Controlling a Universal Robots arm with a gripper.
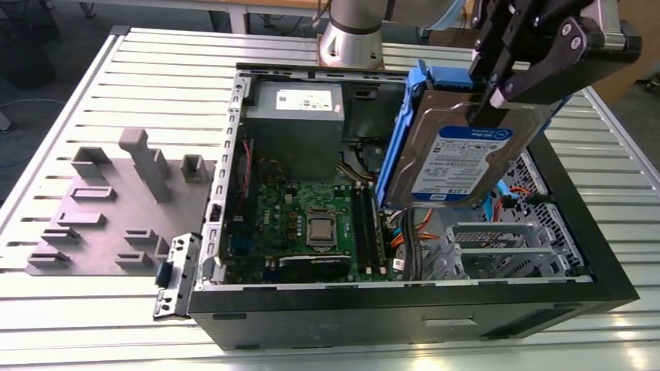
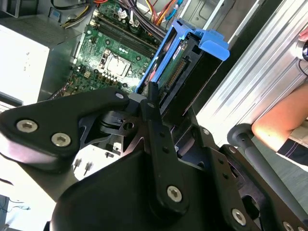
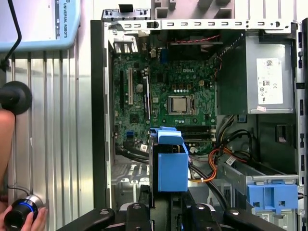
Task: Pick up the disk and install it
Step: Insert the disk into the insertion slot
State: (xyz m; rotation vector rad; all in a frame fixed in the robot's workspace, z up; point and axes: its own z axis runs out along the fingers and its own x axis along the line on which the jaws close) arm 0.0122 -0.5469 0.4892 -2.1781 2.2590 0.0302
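The disk [image 1: 469, 158], a silver-grey drive with a white-and-blue label and blue carrier rails [image 1: 397, 147], hangs upright above the open computer case [image 1: 413, 297], over its right half as the exterior view shows it. My gripper [image 1: 497, 99] is shut on the disk's upper edge. In the second wrist view the black fingers [image 2: 152, 103] clamp the disk [image 2: 185, 67], with its connector edge and blue tab showing. In the first wrist view the blue carrier end [image 3: 171, 166] stands out from the gripper [image 3: 166, 214], above the motherboard [image 3: 168, 101].
Inside the case are a grey power-supply box [image 1: 294, 116], a motherboard [image 1: 309, 224], orange cables and a metal drive cage [image 1: 495, 247]. Another blue carrier [image 3: 272, 195] sits in a bay. A grey fixture plate [image 1: 103, 216] lies on the slatted table. A person's hand [image 3: 14, 219] is beside the case.
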